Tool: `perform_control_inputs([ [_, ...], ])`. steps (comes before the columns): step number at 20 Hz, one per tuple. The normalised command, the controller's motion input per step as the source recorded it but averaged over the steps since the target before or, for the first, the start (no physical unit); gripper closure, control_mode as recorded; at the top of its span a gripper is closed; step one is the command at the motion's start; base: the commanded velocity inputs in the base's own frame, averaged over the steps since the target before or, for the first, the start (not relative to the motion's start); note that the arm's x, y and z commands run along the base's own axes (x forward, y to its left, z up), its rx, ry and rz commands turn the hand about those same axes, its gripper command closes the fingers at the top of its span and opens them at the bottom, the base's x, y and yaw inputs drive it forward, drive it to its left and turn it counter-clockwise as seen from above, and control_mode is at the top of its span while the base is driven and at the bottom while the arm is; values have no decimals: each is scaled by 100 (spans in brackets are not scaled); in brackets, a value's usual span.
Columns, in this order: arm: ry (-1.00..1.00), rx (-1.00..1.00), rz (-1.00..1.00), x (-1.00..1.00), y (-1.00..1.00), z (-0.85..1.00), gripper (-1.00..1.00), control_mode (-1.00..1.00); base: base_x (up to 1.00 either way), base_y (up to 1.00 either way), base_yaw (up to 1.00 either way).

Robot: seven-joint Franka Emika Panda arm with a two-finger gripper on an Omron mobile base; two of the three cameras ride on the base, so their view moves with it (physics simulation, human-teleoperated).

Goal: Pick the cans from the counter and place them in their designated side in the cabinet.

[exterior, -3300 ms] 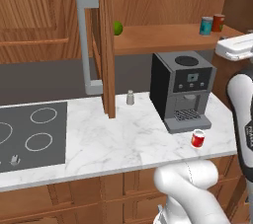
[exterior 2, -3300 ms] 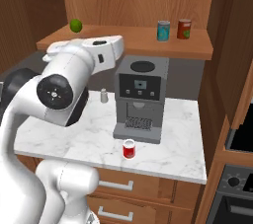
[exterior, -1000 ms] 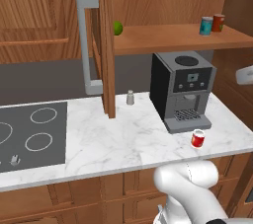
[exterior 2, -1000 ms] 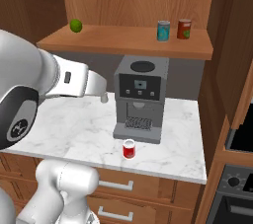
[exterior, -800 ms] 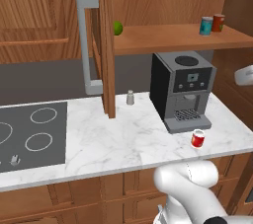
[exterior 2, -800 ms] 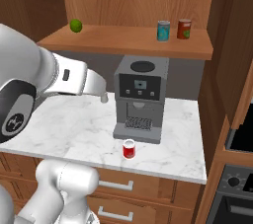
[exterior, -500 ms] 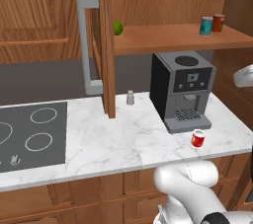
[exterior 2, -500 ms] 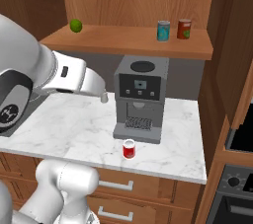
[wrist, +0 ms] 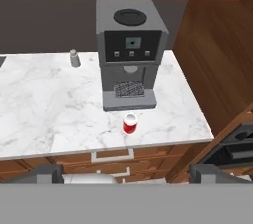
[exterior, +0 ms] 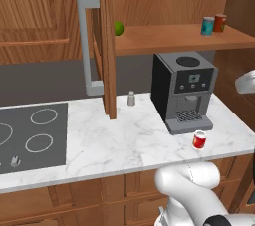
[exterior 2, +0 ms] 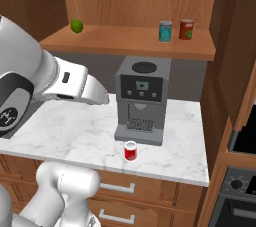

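Poised high over the white grey-veined marble counter (wrist: pixel 44 104) with dark fingers spread wide and nothing between them: the two-finger gripper (wrist: pixel 131 174).

Standing upright near the counter's front edge, just in front of the drip tray of the grey box-shaped coffee machine (wrist: pixel 129 53): the small bright red drink can with a silvery top (wrist: pixel 130 124), the one left to fetch.

Already up on the plank shelf of the brown wooden wall cabinet (exterior: pixel 169 38), toward its right end: the teal blue-green can (exterior: pixel 207 26), just beside a darker brownish-red can (exterior: pixel 219 22). At the shelf's far left end, a small green round fruit (exterior: pixel 118 28).

To do the pick well: come straight down over the red can, centre it between the fingers, and keep the wrist clear of the coffee machine close behind it. Close around the middle of the can's wall, not the rim, since a thin, smooth cylinder probably tips or slips under an off-centre squeeze. Lift vertically before swinging toward the shelf, minding the shelf edge overhead and the two cans parked there.
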Motion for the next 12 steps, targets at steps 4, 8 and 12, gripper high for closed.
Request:
perform_control_inputs([
  [4, 1, 3, 0, 0, 0, -15, -100, -100, 0, 0, 0],
  [8, 4, 2, 0, 0, 0, -14, -100, -100, 0, 0, 0],
  [12, 8, 0, 0, 0, 0, -15, -100, -100, 0, 0, 0],
])
